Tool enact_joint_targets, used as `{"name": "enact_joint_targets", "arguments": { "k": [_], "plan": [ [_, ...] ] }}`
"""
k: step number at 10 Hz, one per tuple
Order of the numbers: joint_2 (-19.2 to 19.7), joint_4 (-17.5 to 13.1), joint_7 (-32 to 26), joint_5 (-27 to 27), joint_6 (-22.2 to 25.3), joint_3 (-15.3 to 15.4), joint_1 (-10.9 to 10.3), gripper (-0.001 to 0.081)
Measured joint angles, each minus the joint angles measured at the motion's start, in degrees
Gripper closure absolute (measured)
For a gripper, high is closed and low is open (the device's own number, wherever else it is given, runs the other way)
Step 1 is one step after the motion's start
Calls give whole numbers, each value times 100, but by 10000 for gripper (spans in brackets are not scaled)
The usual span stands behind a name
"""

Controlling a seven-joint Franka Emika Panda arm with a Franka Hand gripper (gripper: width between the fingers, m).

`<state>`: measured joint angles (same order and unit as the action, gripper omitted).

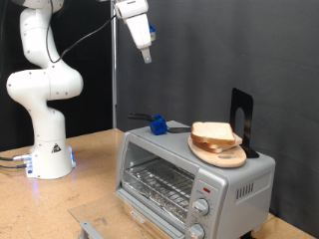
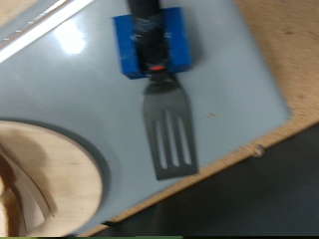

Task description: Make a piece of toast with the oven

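Observation:
The silver toaster oven stands on the wooden table at the exterior view's lower right, its wire rack showing at the front and two knobs at its right. Two slices of toast lie stacked on a round wooden plate on top of the oven. My gripper hangs high above the oven's left end, far from the toast and empty. The wrist view looks down on the oven top and the plate's rim; my fingers do not show there.
A black spatula with a blue block on its handle lies on the oven top left of the plate; it also shows in the exterior view. A black upright stand is behind the plate. The arm's white base stands at left.

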<state>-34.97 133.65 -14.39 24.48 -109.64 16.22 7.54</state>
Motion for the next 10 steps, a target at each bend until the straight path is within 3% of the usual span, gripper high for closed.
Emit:
{"name": "enact_joint_targets", "arguments": {
  "k": [2,5,10],
  "plan": [
    [14,403,-117,-56,-634,151,1,-2],
    [73,841,-271,-38,-1138,302,-6,-2],
    [365,1282,-486,132,-1895,466,-38,-2]
  ]
}}
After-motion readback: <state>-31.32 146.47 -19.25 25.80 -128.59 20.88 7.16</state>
